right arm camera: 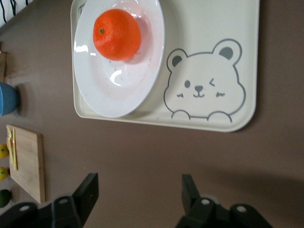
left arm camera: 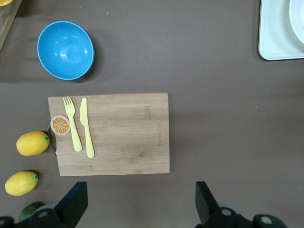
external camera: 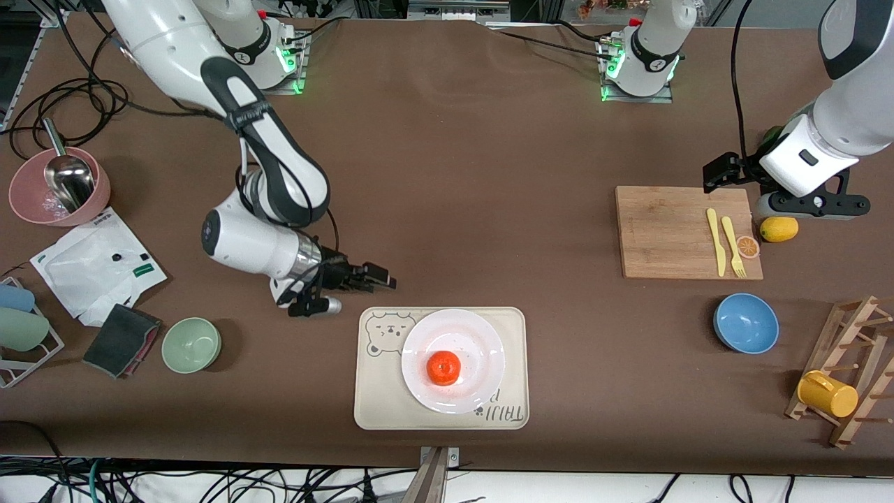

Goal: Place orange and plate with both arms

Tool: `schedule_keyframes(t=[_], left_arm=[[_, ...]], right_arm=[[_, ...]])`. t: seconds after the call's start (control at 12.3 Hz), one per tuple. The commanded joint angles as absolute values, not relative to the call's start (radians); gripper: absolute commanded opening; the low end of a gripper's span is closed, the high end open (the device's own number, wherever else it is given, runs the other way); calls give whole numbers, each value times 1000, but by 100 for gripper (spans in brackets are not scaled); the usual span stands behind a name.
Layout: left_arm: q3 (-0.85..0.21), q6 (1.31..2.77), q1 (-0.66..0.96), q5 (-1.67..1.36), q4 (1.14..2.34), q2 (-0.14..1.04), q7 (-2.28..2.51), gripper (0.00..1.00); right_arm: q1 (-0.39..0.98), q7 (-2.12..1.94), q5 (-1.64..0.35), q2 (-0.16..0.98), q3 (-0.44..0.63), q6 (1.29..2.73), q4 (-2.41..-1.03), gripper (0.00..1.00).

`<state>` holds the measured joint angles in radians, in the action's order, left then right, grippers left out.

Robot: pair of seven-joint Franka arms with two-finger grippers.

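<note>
Right tool [external camera: 380, 277] open, near tray [external camera: 374, 412] edge.

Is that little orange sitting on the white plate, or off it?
On it. The orange rests inside the plate, which lies on the bear-print tray.

Plate [left arm camera: 298, 23] cut off at edge

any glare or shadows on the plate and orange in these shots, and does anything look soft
Right wrist view: bright glare spots on the plate and a sheen on the orange, which tints the plate pink beside it; the right gripper's fingers at the frame edge look soft. Front view: even lighting, a faint reddish tint under the orange. Left wrist view: the blue bowl casts a soft shadow.
</note>
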<state>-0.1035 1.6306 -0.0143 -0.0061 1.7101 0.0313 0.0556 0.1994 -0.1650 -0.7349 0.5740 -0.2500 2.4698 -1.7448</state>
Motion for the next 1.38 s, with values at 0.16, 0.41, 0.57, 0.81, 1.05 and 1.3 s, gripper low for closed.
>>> schedule_keyframes(t=[0.16, 0.41, 0.57, 0.81, 1.05, 1.3], left_arm=[[-104, 1615, -15, -6, 1703, 26, 51, 100], [-104, 1615, -17, -6, 1701, 26, 51, 100], [-104, 1615, -15, -6, 1701, 26, 51, 100], [-104, 1617, -17, -5, 1701, 26, 51, 100], [-104, 1617, -15, -5, 1701, 26, 51, 100], [-98, 1618, -28, -6, 1636, 56, 41, 100]], right_arm=[[172, -156, -649, 211, -197, 2367, -2078, 100], [172, -149, -441, 79, -97, 2150, -2079, 100], [172, -147, -304, 8, -55, 2042, -2054, 100], [172, -91, -131, -14, -26, 1811, -1880, 100], [172, -37, -9, 15, -29, 1619, -1683, 100], [172, -38, 8, 9, -26, 1560, -1632, 100]])
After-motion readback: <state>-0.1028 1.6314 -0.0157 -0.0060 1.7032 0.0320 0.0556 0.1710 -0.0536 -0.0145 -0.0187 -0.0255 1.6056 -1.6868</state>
